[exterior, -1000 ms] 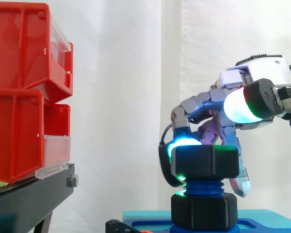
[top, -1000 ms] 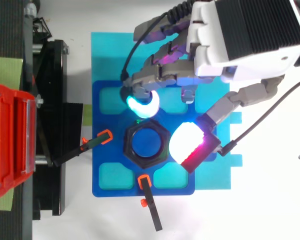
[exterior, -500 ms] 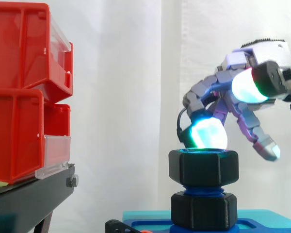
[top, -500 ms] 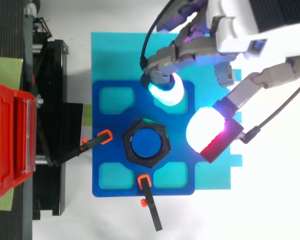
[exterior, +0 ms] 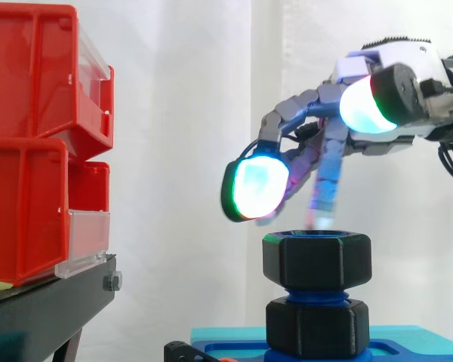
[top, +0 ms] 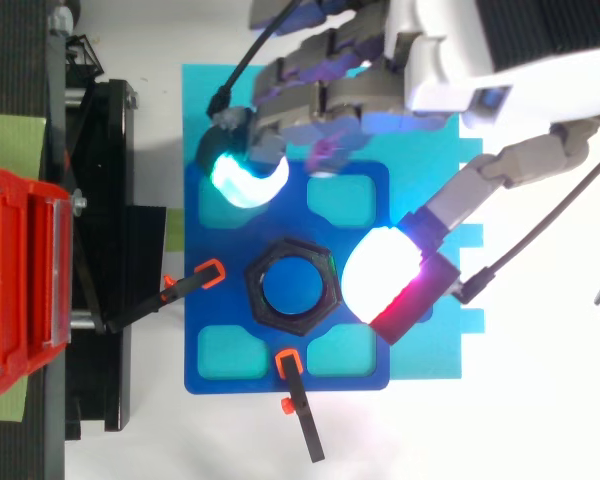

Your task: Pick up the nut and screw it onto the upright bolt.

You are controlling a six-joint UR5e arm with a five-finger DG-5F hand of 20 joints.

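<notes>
Top view, clamps [top: 292, 365]: two black arms with orange tips on blue plate [top: 285, 378], tips near nut [exterior: 317, 260], one at its front, one at its left.
thumb pad [top: 382, 283]: glows white and magenta, just right of nut seen from above; in side view it sits well above nut height.
nut: black hex, level, at top of upright blue bolt [exterior: 317, 292], threads showing below it.
lower nut [exterior: 317, 326]: black, same bolt, down at the plate, apart from the nut.
hand [top: 450, 60]: over plate's far right, fingers spread and loosely bent, holding nothing.
fingertip pad [exterior: 255, 188]: cyan-green, above and left of nut, not touching.
one finger: points down at nut's top, contact unclear.
red bins [exterior: 30, 151]: stacked on black stand [exterior: 53, 302], left, well apart.
white curtain [exterior: 181, 113]: behind everything.
</notes>
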